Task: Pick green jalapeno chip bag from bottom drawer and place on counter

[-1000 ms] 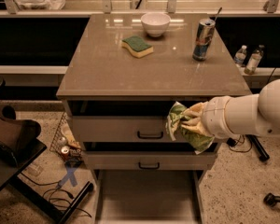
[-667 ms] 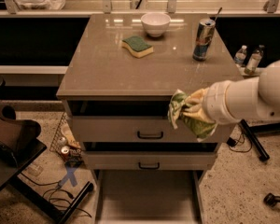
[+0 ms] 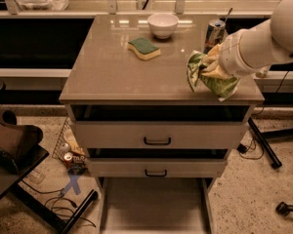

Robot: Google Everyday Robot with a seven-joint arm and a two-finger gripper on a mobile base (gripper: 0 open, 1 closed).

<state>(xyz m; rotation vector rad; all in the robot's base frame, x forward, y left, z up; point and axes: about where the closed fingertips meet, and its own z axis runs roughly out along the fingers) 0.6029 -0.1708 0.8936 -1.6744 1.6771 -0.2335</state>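
Camera view: crumpled shiny green jalapeno chip bag (image 3: 219, 84) over the glossy beige counter (image 3: 112, 69).
I see my gripper (image 3: 208, 68) clamped on it at the counter's 4 o'clock edge; bag lettering unreadable.

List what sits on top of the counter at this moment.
A white bowl, a green-topped sponge and a can stand on the counter. The gripper holds the chip bag over its front edge; the bag covers the surface beneath, so contact cannot be told.

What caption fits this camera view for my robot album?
The gripper holds the chip bag over the counter, front right; the bottom drawer stands open.
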